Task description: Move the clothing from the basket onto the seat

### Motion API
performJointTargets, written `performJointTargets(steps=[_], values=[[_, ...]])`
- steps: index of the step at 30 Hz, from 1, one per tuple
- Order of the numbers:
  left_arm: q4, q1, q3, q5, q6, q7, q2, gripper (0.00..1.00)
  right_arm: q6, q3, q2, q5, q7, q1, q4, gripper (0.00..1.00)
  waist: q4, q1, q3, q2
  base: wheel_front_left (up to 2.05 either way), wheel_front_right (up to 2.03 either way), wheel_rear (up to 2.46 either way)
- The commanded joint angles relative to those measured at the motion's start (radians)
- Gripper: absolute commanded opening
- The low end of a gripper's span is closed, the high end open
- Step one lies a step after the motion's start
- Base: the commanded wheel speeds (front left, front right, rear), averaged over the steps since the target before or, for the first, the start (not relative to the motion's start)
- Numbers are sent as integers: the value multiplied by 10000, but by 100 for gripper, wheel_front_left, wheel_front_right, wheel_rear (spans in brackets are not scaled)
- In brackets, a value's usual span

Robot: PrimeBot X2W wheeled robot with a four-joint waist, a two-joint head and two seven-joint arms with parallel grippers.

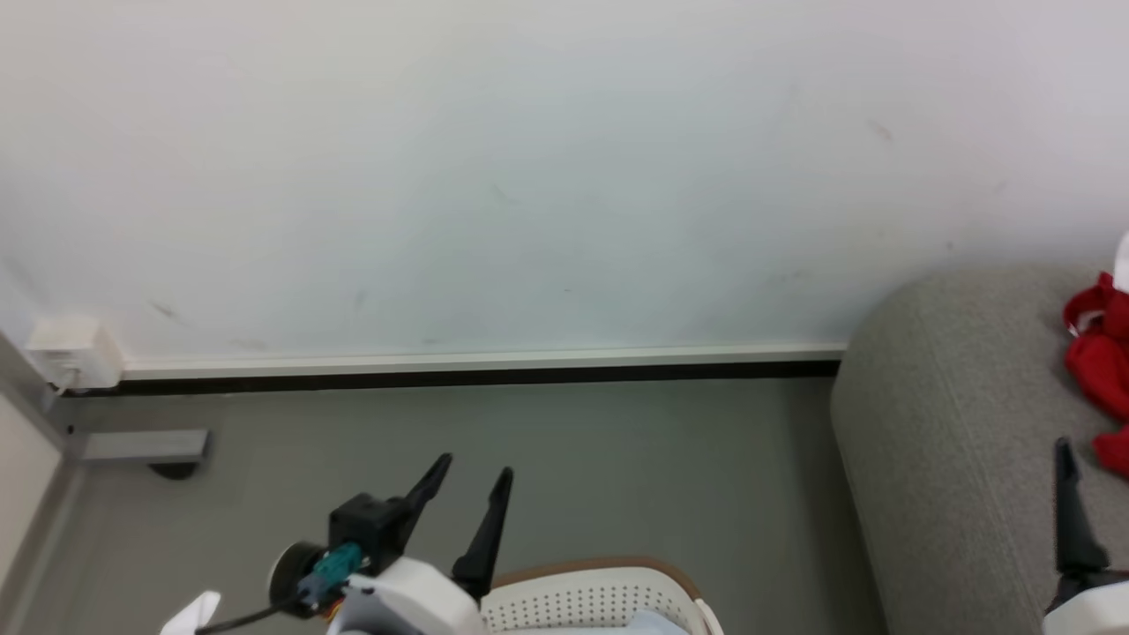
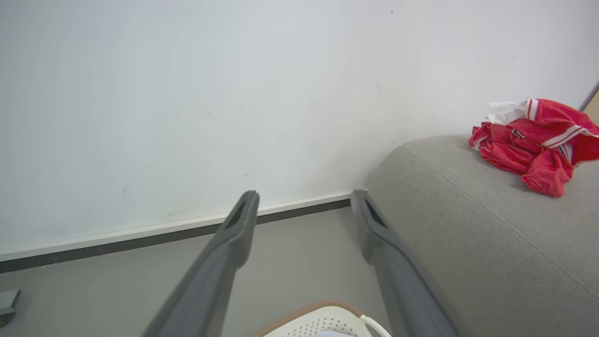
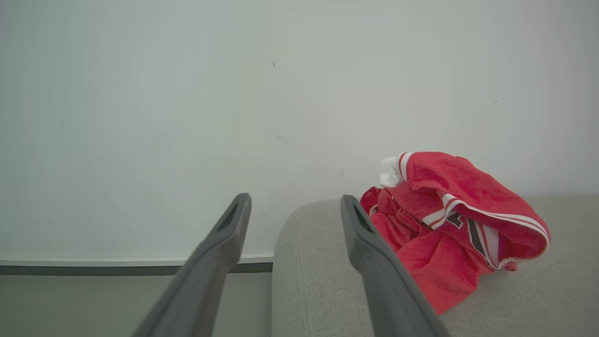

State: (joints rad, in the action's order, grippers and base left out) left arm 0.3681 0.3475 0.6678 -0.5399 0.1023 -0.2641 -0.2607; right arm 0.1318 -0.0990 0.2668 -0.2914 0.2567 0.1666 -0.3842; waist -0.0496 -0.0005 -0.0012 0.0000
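Note:
Red clothing [image 3: 444, 224] with white trim lies crumpled on the grey seat [image 3: 318, 262], close to the wall. My right gripper [image 3: 295, 201] is open and empty, its fingers just short of the heap and over the seat's rounded corner. One right finger [image 1: 1072, 511] rises at the head view's right edge beside the clothing [image 1: 1098, 353] on the seat [image 1: 953, 423]. My left gripper [image 1: 474, 472] hangs open and empty over the floor, just above the white basket [image 1: 600, 582] with its tan rim. The left wrist view shows the left gripper [image 2: 304, 194], the basket [image 2: 323, 318], the seat [image 2: 468, 224] and the clothing [image 2: 533, 140].
A white wall with a dark baseboard [image 1: 476, 377] runs behind the grey floor [image 1: 617, 459]. A white socket box [image 1: 75, 353] and a grey bracket [image 1: 141, 445] sit at the far left. Something pale [image 1: 653, 622] shows inside the basket.

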Motion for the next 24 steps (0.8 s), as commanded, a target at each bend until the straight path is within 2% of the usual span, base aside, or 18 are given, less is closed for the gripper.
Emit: performJointTargets(steps=[1,7,13,24], values=[[-70,-464,-342,223,120,-4,-78,100,-21,84,-252,125,45,-482,398,100,423,5,-306,0,0,0,0],[-137,-1532,-1450,770,242,-4,26,100,-21,100,-1149,197,77,-1437,1118,100,874,5,-541,0,0,0,0],[-360,-2418,-2679,1473,284,-5,401,100,-21,4,-1764,719,67,-2041,1440,100,1154,5,-719,0,0,0,0],[-598,-3324,-4384,2798,-291,-3,1213,100,-21,576,-2138,1368,70,-2539,1191,100,1265,5,-959,0,0,0,0]])
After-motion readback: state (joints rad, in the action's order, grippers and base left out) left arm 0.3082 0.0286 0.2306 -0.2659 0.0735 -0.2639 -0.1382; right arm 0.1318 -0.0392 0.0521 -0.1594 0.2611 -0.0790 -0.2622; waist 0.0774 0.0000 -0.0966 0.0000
